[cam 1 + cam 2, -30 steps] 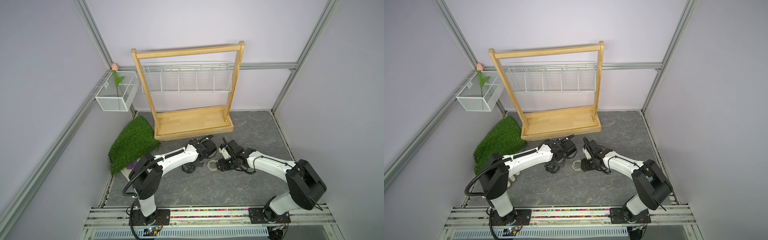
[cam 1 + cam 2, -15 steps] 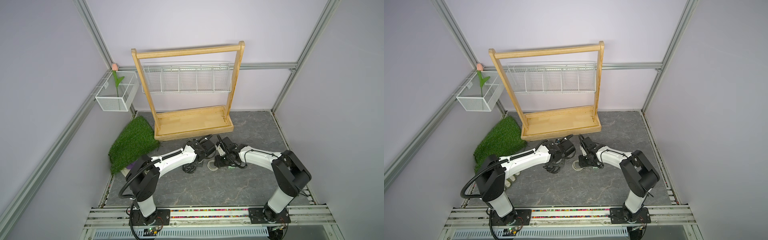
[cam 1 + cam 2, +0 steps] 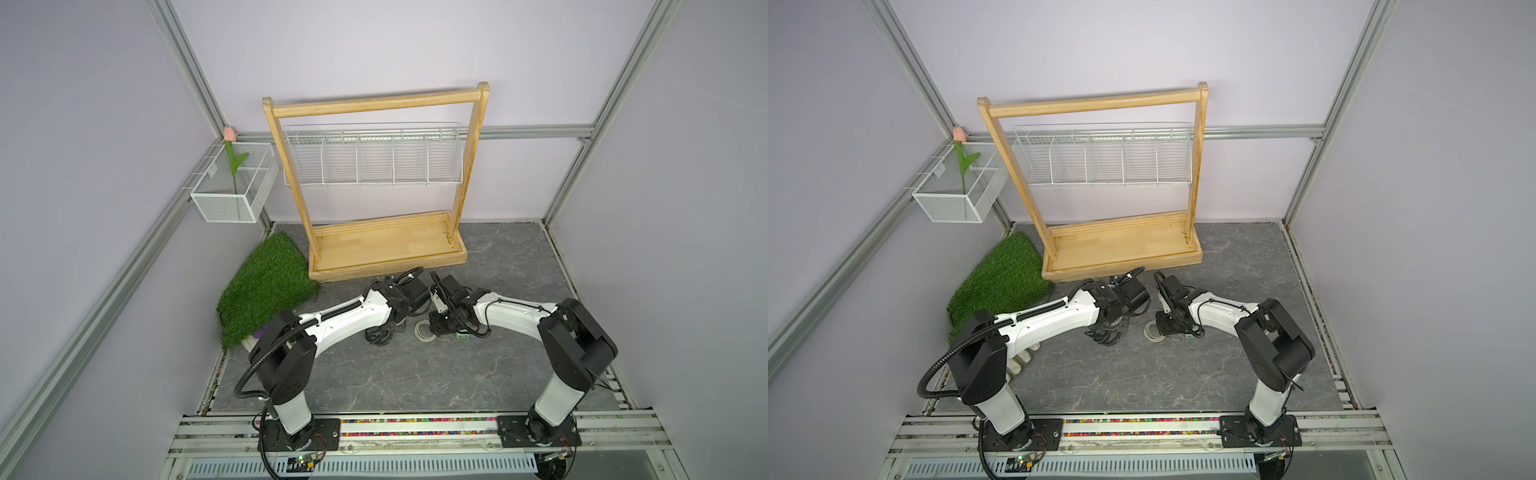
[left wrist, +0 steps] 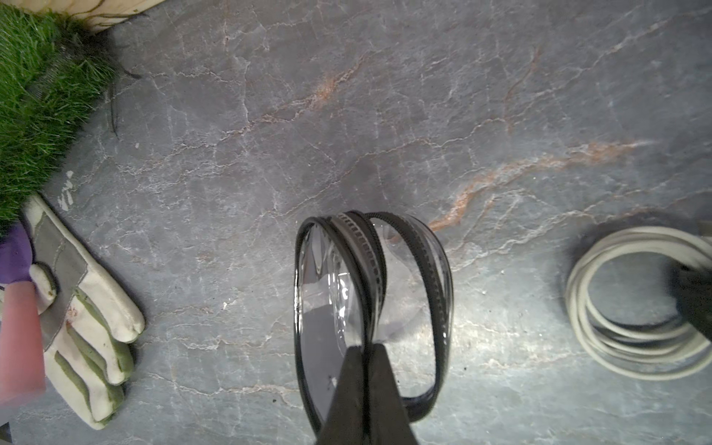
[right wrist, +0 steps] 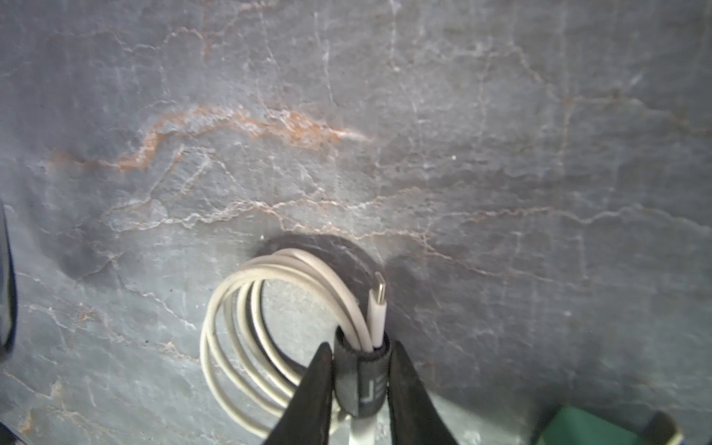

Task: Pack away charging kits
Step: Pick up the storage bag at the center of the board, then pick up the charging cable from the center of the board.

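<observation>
My right gripper (image 5: 360,350) is closing on the thin white cable coil (image 5: 231,308), both fingers astride the black strap (image 5: 360,381) that binds it. The coil's loops rest low on the grey floor, and the coil (image 3: 423,332) shows between the two wrists in both top views. Just beside that gripper sits the mint-green charger block (image 5: 578,431), also a small green spot (image 3: 462,335) on the floor. My left gripper (image 4: 364,348) is shut on the black rim of the clear oval pouch (image 4: 370,300), which stands on edge with its mouth gaping. The coil (image 4: 601,346) lies close beside the pouch.
A wooden rack (image 3: 386,249) with a white wire basket (image 3: 374,158) stands right behind both wrists. A grass mat (image 3: 266,286) lies at the left, with a work glove (image 4: 88,339) at its edge. A white mesh box (image 3: 232,183) hangs on the left wall.
My right arm swung in towards the left arm and came down over the cable coil, and its jaws narrowed onto the strap. The left gripper kept its hold on the pouch.
</observation>
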Controlling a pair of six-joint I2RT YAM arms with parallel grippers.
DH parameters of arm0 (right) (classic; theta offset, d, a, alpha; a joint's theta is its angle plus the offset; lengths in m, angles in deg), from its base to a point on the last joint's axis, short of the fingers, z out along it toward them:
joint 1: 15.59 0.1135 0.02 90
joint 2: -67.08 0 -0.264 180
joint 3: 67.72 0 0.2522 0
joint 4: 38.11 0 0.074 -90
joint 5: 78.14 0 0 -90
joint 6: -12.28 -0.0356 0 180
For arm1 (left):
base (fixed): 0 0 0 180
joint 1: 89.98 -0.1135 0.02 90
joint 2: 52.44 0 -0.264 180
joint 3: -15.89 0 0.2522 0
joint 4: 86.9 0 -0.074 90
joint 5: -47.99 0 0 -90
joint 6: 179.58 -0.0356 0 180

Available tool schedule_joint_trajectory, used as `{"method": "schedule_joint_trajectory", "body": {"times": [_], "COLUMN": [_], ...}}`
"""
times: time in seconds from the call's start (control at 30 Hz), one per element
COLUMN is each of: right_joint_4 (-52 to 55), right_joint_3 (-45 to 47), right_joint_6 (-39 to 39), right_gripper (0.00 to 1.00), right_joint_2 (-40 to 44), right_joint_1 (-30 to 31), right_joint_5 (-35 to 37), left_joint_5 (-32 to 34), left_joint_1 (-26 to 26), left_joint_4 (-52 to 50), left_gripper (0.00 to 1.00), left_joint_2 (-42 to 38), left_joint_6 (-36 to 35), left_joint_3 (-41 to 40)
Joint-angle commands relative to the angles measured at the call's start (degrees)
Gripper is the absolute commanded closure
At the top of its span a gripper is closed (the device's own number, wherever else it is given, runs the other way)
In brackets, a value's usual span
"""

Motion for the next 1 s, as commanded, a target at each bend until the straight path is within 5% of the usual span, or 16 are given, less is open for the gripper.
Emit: {"method": "schedule_joint_trajectory", "body": {"times": [0.0, 0.53, 0.97], "right_joint_4": [0.59, -2.8, -10.44], "right_joint_3": [0.04, 1.35, 0.33], "right_joint_6": [-1.55, -12.98, -16.66], "right_gripper": [0.76, 0.81, 0.81], "right_joint_2": [0.54, 11.98, 4.35], "right_joint_1": [0.7, 7.71, 10.58], "right_joint_5": [1.64, 3.0, -0.23], "left_joint_5": [-0.05, -4.44, -7.62], "left_joint_1": [-0.43, -0.71, -0.65], "left_joint_4": [0.06, 1.4, 4.31], "left_gripper": [1.0, 1.0, 1.0], "left_joint_2": [-1.75, 0.37, -0.8], "left_joint_6": [1.02, 2.61, 4.55], "left_joint_3": [-0.98, 0.14, -0.29]}}
